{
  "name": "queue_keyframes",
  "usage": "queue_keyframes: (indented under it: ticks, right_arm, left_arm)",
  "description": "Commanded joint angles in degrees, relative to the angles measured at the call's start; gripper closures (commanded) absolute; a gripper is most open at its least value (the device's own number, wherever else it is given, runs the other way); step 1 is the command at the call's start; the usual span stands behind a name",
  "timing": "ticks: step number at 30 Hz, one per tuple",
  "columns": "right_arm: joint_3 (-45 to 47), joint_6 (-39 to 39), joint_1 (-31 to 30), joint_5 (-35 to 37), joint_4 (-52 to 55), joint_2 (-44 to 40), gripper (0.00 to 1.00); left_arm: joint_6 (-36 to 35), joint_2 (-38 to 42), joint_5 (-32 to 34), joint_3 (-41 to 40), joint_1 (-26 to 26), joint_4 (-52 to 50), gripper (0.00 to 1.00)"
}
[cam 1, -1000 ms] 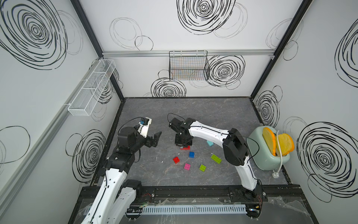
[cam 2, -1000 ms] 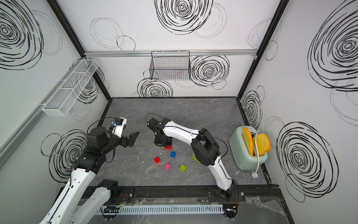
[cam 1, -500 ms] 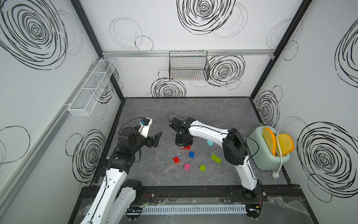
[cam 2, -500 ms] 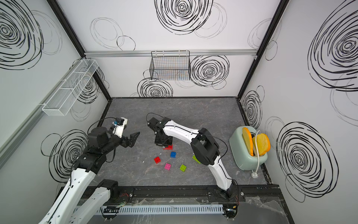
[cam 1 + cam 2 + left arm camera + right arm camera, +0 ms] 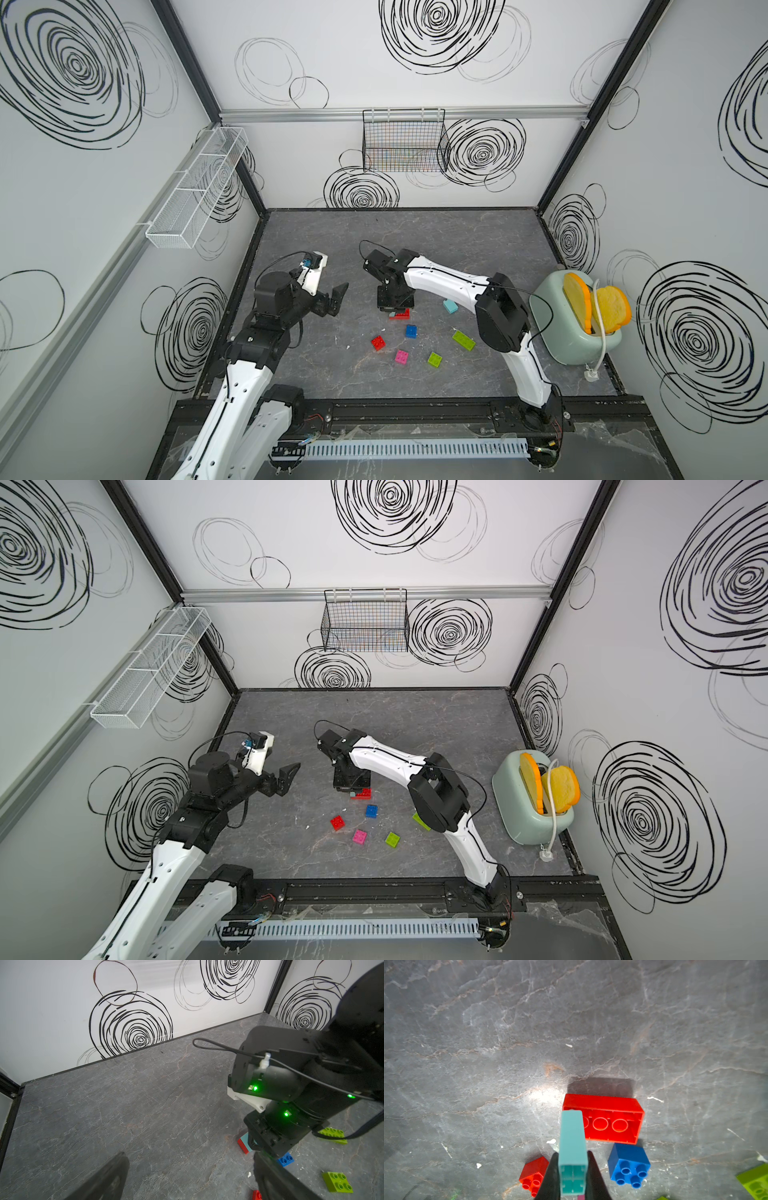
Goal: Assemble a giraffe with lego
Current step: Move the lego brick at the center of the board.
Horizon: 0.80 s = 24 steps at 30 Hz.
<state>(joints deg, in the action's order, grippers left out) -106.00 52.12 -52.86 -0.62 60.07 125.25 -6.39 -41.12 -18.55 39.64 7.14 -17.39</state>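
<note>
No giraffe is in view; the lego lies as loose bricks. My right gripper (image 5: 572, 1176) is shut on a light cyan brick (image 5: 572, 1147), hollow side toward the camera. The brick's far end sits over one end of the long red brick (image 5: 608, 1122), which lies hollow side up. I cannot tell whether the two touch. On the floor nearby are a blue brick (image 5: 411, 331), a small red brick (image 5: 378, 343), a pink brick (image 5: 401, 357), two lime bricks (image 5: 434, 359) (image 5: 464, 340) and another cyan brick (image 5: 450, 306). My left gripper (image 5: 336, 297) hangs open and empty to the left.
A mint toaster (image 5: 573, 324) holding yellow toast slices stands at the right wall, its cord trailing to the floor. A black wire basket (image 5: 405, 141) hangs on the back wall. A white mesh shelf (image 5: 195, 191) hangs on the left wall. The right arm (image 5: 291, 1084) fills the left wrist view's side.
</note>
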Motion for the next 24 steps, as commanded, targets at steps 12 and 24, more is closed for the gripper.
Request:
queue_keyframes:
  ticks: [12,24]
  right_arm:
    - [1.5,-3.8,3.0,7.9,6.5,2.7,1.00]
    - [-1.0,-4.7,4.5,8.7,6.8,0.9,1.00]
  left_arm:
    - [0.4,1.0,-0.2,-0.8,0.6,3.3,0.02]
    - [0.4,1.0,-0.4,-0.9,0.9,3.4,0.02]
